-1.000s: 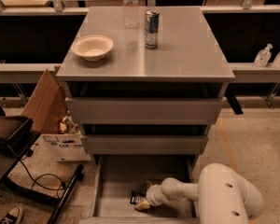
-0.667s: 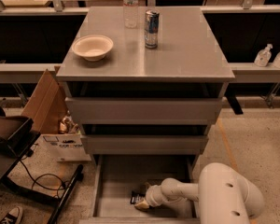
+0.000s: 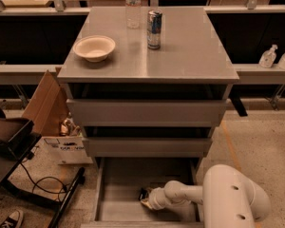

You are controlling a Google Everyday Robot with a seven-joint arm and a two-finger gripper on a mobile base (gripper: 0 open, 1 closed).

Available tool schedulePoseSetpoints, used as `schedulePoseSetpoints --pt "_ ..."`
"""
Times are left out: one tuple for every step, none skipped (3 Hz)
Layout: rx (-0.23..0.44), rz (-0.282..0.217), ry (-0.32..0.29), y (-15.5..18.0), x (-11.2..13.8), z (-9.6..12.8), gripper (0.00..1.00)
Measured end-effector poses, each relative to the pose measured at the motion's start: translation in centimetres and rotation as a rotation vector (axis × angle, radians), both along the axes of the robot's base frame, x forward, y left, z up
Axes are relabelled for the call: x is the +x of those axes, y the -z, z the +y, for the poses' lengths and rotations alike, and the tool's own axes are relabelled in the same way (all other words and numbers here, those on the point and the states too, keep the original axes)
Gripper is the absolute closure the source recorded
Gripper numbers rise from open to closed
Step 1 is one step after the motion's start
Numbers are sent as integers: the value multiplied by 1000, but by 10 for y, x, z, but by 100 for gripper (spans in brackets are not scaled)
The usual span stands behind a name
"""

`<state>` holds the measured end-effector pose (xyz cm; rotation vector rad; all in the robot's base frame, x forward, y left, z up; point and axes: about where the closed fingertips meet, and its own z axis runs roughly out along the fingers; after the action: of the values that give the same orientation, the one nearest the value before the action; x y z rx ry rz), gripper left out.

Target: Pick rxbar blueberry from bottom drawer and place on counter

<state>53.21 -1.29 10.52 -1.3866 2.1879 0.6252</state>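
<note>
The bottom drawer [image 3: 115, 196] is pulled out at the foot of the grey cabinet. My white arm reaches into it from the lower right. The gripper [image 3: 149, 201] is down at a small dark-wrapped bar, the rxbar blueberry [image 3: 144, 194], which lies on the drawer floor near the middle and is mostly hidden by the gripper. The counter [image 3: 190, 46] is the flat silver-grey top of the cabinet, far above the gripper.
On the counter stand a pale bowl [image 3: 94, 47], a blue-silver can [image 3: 154, 29] and a clear water bottle [image 3: 133, 6]. Two upper drawers [image 3: 147, 112] are closed above the open one. A cardboard box [image 3: 45, 102] and a black stand with cables [image 3: 19, 175] are at left.
</note>
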Motion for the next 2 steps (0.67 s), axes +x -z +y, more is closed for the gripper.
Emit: schedulePoseSetpoints --pt "0 0 0 0 0 0 100" --pt "0 0 0 0 0 0 100"
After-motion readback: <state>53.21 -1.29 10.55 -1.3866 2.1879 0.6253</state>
